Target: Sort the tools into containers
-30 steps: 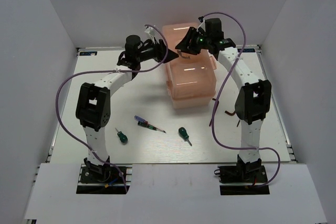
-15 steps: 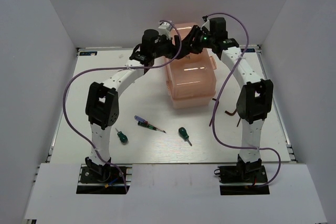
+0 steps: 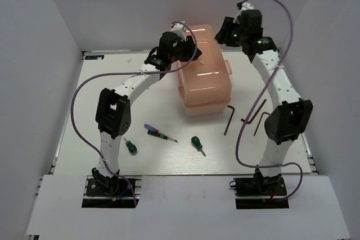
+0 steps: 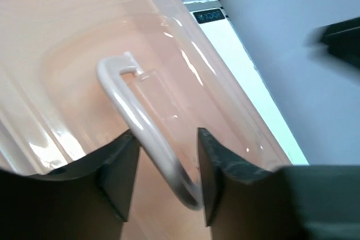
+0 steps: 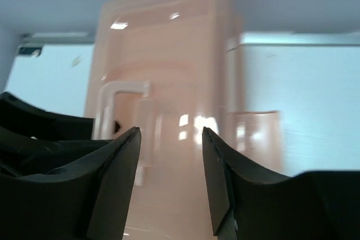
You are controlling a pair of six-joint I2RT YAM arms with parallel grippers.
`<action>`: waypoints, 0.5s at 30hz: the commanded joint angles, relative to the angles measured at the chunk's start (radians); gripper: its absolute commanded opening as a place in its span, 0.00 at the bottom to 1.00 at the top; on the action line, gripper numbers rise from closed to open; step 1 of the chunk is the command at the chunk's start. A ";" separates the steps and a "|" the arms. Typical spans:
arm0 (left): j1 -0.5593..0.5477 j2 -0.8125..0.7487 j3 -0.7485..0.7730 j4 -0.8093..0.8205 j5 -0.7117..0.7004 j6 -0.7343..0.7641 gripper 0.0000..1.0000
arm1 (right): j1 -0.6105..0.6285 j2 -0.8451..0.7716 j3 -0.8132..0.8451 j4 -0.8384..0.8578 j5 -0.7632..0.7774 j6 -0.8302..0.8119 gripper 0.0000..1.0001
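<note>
Top view: the left gripper was parked over the upper-left edge of the peach-pink toolbox, which sat shut at upper centre of the table. The right gripper was held up by the box's upper-right corner. How far either was spread couldn't be told from there. The tools were all left out on the table: three hex keys right of the box, and the blue-and-red screwdriver and two green-handled screwdrivers below it. Lots of bare table was seen to the left; walls closed in on three sides.

Left wrist view: the fingers were spread, with the white lid handle threaded between them. It sat hard by the left one, with a gap showing on the right, so nothing was pinched.

Right wrist view: the fingers were spread wide with nothing between them. The toolbox filled mid-frame beyond, well apart.
</note>
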 commanded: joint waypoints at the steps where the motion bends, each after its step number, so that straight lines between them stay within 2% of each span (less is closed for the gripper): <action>1: -0.011 0.037 0.029 -0.111 -0.051 -0.037 0.53 | -0.101 -0.088 -0.056 0.024 0.200 -0.146 0.54; 3: -0.011 0.050 0.044 -0.120 -0.039 -0.046 0.48 | -0.170 -0.079 -0.088 0.012 0.121 -0.120 0.54; 5: -0.011 0.060 0.066 -0.120 -0.039 -0.055 0.38 | -0.238 -0.068 -0.167 0.021 -0.014 -0.105 0.54; 6: -0.011 0.069 0.066 -0.120 -0.027 -0.055 0.33 | -0.273 -0.038 -0.174 0.016 -0.148 -0.105 0.54; 7: -0.011 0.070 0.078 -0.120 -0.026 -0.055 0.20 | -0.305 -0.021 -0.184 0.013 -0.212 -0.106 0.56; 8: -0.011 0.070 0.078 -0.129 -0.026 -0.055 0.14 | -0.350 0.005 -0.203 0.021 -0.270 -0.106 0.58; 9: -0.011 0.070 0.078 -0.129 -0.014 -0.055 0.08 | -0.362 0.030 -0.216 0.028 -0.436 -0.114 0.60; 10: -0.011 0.070 0.100 -0.138 -0.005 -0.055 0.00 | -0.371 0.045 -0.223 0.036 -0.476 -0.114 0.61; 12: -0.011 0.079 0.109 -0.147 0.006 -0.055 0.00 | -0.397 0.093 -0.237 0.074 -0.578 -0.114 0.63; 15: -0.011 0.079 0.109 -0.157 0.006 -0.046 0.00 | -0.407 0.146 -0.237 0.120 -0.632 -0.071 0.63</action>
